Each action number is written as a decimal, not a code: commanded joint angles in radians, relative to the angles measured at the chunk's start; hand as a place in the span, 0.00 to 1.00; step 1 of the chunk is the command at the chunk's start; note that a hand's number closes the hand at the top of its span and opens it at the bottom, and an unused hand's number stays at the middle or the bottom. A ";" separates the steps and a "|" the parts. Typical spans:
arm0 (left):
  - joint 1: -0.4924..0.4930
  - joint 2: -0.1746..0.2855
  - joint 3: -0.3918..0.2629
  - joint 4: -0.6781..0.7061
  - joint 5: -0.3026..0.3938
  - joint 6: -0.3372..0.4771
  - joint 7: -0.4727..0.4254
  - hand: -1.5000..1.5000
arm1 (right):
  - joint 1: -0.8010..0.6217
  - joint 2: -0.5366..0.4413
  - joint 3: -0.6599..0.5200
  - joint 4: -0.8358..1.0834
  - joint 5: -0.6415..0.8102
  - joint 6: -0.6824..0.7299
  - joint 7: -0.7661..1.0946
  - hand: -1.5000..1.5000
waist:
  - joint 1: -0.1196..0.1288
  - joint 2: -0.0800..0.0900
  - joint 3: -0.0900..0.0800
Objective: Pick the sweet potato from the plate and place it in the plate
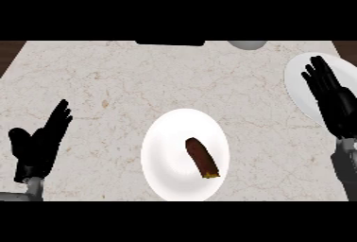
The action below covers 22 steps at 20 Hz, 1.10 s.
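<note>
Evidently unstarted: sweet potato (201, 158) lies on the 6 o'clock plate (178, 127) (left hand (38, 144), right hand (335, 101) both spread, holding nothing); 2 o'clock plate (293, 85) waits.

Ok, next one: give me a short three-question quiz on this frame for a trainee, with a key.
1. True or false: the sweet potato lies on the centre plate.
2. Which thing does the right hand overlap in the view? A) right plate B) sweet potato C) nothing
3. Fill in: the left hand, at the lower left, is ___ (open or shut).

Key: 1 true; 2 A; 3 open.
</note>
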 commanded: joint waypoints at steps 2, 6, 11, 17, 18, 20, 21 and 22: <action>-0.032 -0.013 -0.012 -0.005 -0.013 -0.011 -0.012 0.50 | -0.128 0.074 0.132 0.073 -0.053 0.194 -0.003 1.00 | 0.016 -0.004 0.008; -0.120 -0.030 -0.035 -0.004 -0.005 -0.046 -0.027 0.50 | -0.205 0.192 0.309 0.056 -0.173 0.478 -0.001 1.00 | 0.087 0.024 0.011; -0.163 -0.049 -0.008 0.067 0.025 -0.060 -0.005 0.50 | -0.169 0.190 0.247 0.261 -0.003 0.416 -0.361 0.00 | 0.011 0.016 0.010; -0.176 -0.088 -0.016 0.119 -0.001 -0.046 -0.035 0.50 | -0.255 0.088 0.389 0.430 0.270 0.600 -0.665 0.00 | 0.002 0.003 0.008; -0.222 -0.077 -0.015 0.099 -0.009 -0.031 0.023 0.50 | -0.269 0.087 0.408 0.455 0.317 0.583 -0.715 0.00 | 0.003 0.002 0.009; -0.166 -0.073 -0.015 0.090 -0.002 -0.058 -0.005 0.50 | -0.286 0.048 0.431 0.473 0.363 0.587 -0.756 0.00 | -0.003 -0.005 0.008; -0.192 -0.105 -0.026 0.131 -0.027 -0.023 -0.003 0.50 | -0.307 0.059 0.450 0.526 0.399 0.569 -0.805 0.00 | -0.004 -0.001 0.008; -0.120 -0.071 -0.007 0.083 -0.004 -0.061 -0.025 0.50 | -0.344 0.099 0.473 0.511 0.410 0.538 -0.729 0.00 | 0.002 -0.007 0.007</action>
